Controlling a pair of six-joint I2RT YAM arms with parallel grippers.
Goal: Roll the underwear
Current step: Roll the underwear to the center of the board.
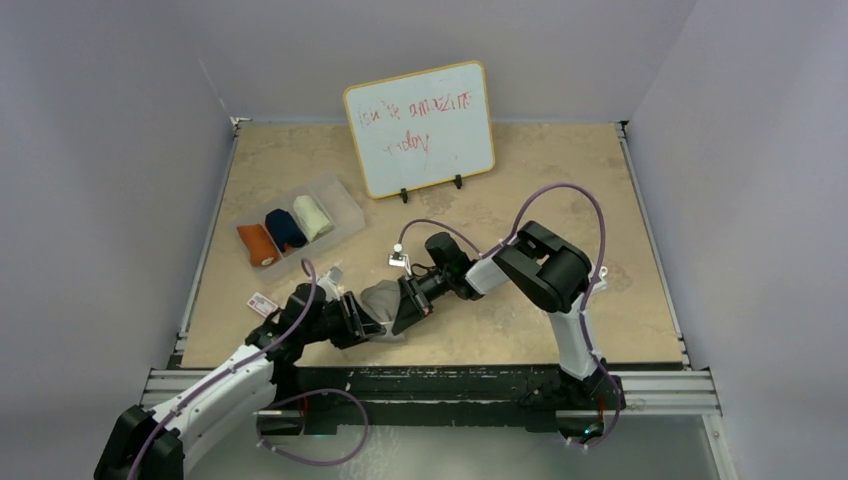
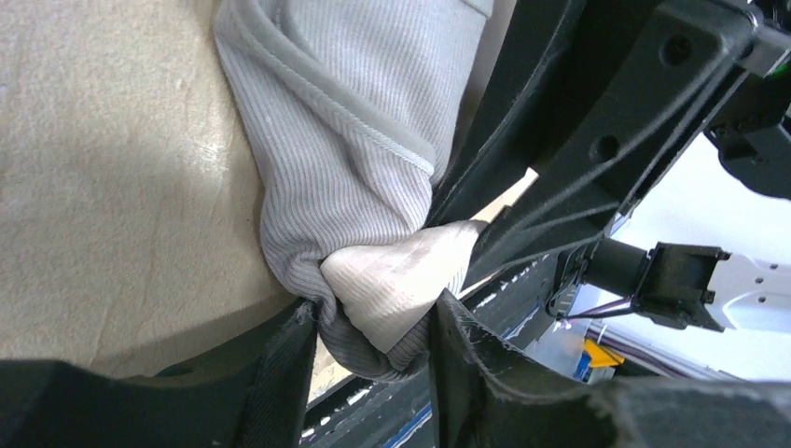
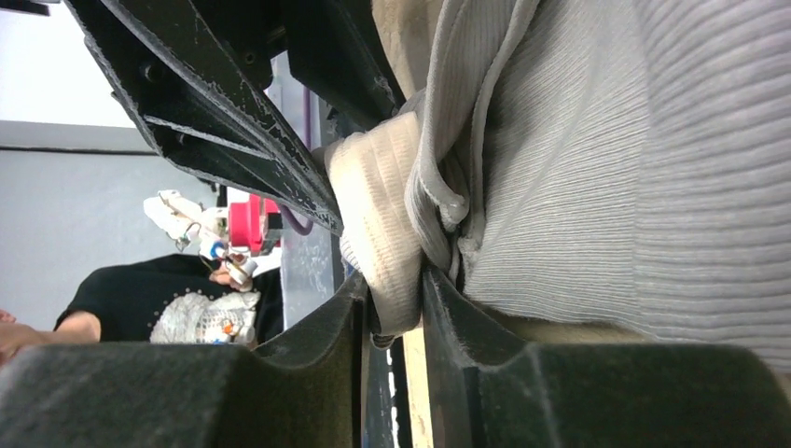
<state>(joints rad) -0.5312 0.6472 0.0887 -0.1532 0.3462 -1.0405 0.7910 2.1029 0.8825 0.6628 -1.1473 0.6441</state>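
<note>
Our left gripper (image 2: 373, 347) and right gripper (image 3: 396, 303) each pinch the grey underwear (image 1: 381, 300), lower centre of the top view, by its beige waistband (image 3: 381, 215), we judge to hold the roll tight.

— What encloses the space?
— Plain pale grey walls (image 1: 120, 120) on three sides, evenly lit.
— And underneath?
— A mottled beige worktop (image 1: 560, 180). A whiteboard (image 1: 420, 125) with red scrawl stands at its far edge, and aluminium rails (image 1: 660, 385) run along the near one.
</note>
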